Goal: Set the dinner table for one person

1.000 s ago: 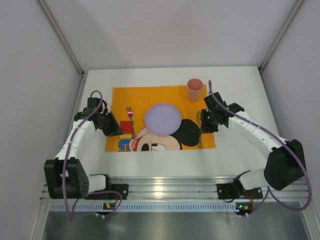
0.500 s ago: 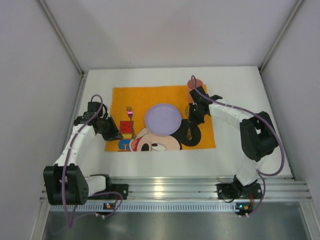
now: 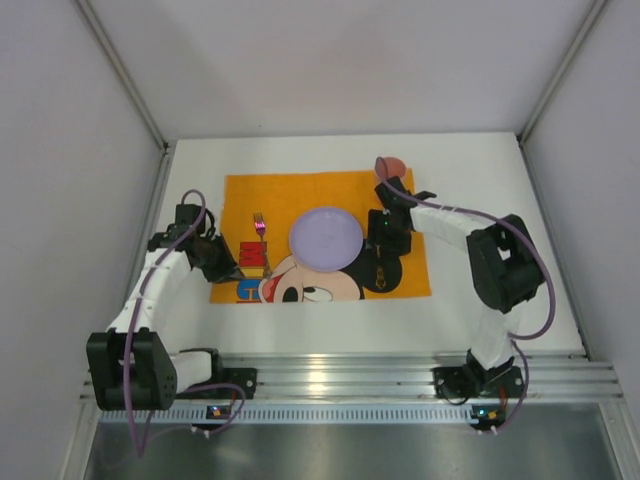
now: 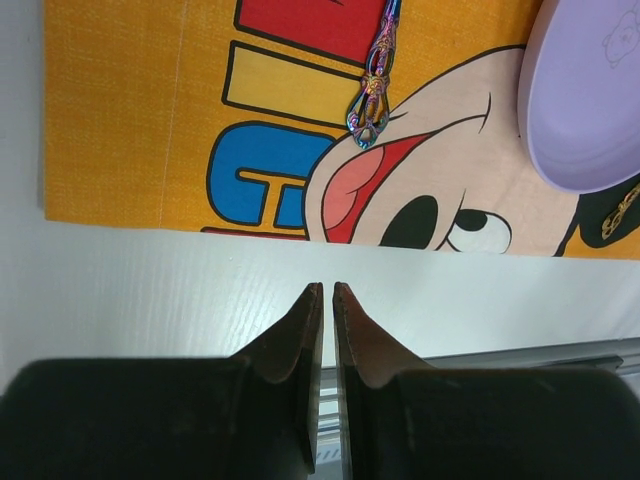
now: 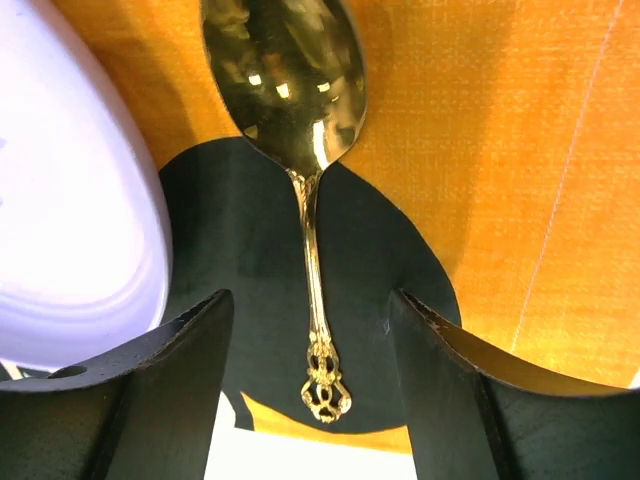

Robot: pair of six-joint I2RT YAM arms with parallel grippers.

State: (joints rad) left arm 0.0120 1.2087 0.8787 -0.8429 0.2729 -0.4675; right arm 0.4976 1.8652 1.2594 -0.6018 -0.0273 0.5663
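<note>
"What moved?"
"The right end effector (image 5: 310,325) has swung in beside the plate (image 3: 326,238) and is spread wide astride a gold spoon (image 5: 288,80)."
"The counter (image 3: 480,180)?"
"White, matte, under the orange placemat (image 3: 250,195)."
"Left end effector (image 4: 327,290)?"
"Pinched together above the counter. A pink cup (image 3: 392,165) stands at the placemat's far corner."

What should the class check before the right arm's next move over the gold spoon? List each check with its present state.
1. Right gripper open, a finger either side of the gold metal spoon's handle: ok.
2. Spoon flat on the orange cloth placemat, apart from the lilac round plate: ok.
3. Iridescent metal fork on the plate's other side: ok.
4. Pink plastic cup upright: cannot tell, the arm partly hides it.
5. Left gripper shut, empty, over the white tabletop: ok.
</note>
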